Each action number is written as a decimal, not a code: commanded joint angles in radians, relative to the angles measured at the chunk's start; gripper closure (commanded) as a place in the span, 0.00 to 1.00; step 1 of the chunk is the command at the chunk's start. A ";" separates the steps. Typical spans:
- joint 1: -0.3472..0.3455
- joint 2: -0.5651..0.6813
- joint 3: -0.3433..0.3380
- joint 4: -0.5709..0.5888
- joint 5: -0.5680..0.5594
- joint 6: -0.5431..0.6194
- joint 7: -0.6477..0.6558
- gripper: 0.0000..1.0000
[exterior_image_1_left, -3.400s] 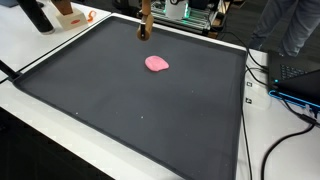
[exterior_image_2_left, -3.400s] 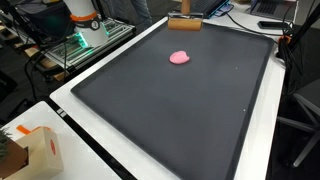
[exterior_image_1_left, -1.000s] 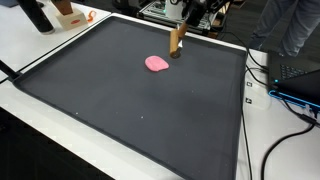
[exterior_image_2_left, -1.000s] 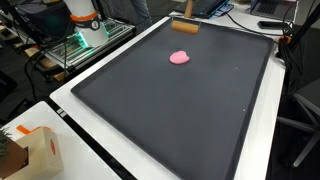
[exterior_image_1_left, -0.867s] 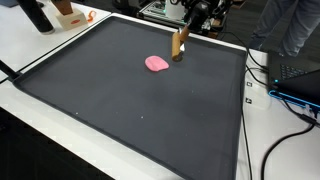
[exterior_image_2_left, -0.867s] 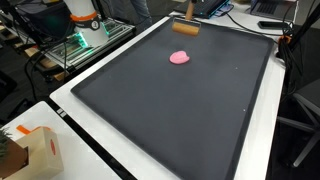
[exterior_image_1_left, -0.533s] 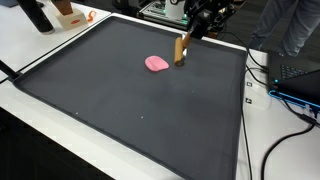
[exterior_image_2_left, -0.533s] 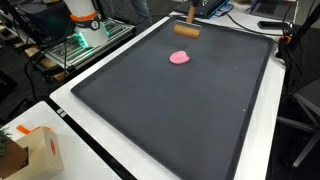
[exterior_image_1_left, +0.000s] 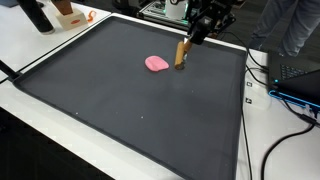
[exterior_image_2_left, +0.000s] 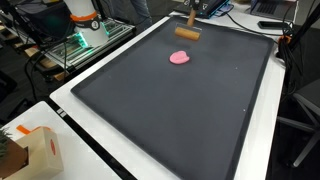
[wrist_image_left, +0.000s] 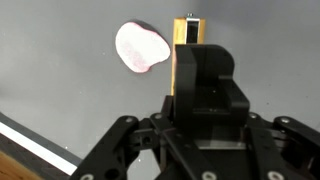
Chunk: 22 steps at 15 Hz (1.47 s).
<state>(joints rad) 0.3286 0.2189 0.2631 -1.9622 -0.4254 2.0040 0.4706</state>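
In an exterior view, a tan, oblong wooden roller (exterior_image_1_left: 181, 53) is seen clamped at its upper end by the black Robotiq gripper (exterior_image_1_left: 188, 40), whose jaws are drawn narrow against its sides. The roller is tilted slightly and is held just beside a small, flat, pink putty-like lump (exterior_image_1_left: 156, 64) on the far part of a large black mat (exterior_image_1_left: 120, 110). Whether the roller's lower end touches the mat cannot be told here.

In an exterior view taken from another place, the wooden roller (exterior_image_2_left: 186, 33) is presented broadside. A bare strip of black mat (exterior_image_2_left: 170, 110) is shown between it and the pink lump (exterior_image_2_left: 180, 57), a gap the former view also shows. The gripper (exterior_image_2_left: 190, 14) is largely cut off by the top edge.

In the wrist view, the roller (wrist_image_left: 185, 28) is seen from above, side-on, beyond the dark fingers (wrist_image_left: 205, 70). The pink lump (wrist_image_left: 139, 46) is shown close to one side of it, apart from it.

For the carrying in hand to be done well, it is judged that the clamp should be firm and the lump given a margin. The sideways gap is best read from the wrist view. The height is better read from the exterior views, since the wrist view hides the roller's lower end.
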 joint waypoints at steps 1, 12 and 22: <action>0.029 0.011 -0.025 0.023 -0.029 -0.025 0.051 0.76; 0.014 -0.006 -0.055 0.027 -0.013 0.007 0.067 0.76; -0.028 -0.072 -0.081 0.000 0.024 0.039 0.029 0.76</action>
<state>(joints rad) 0.3137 0.1977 0.1896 -1.9339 -0.4219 2.0230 0.5250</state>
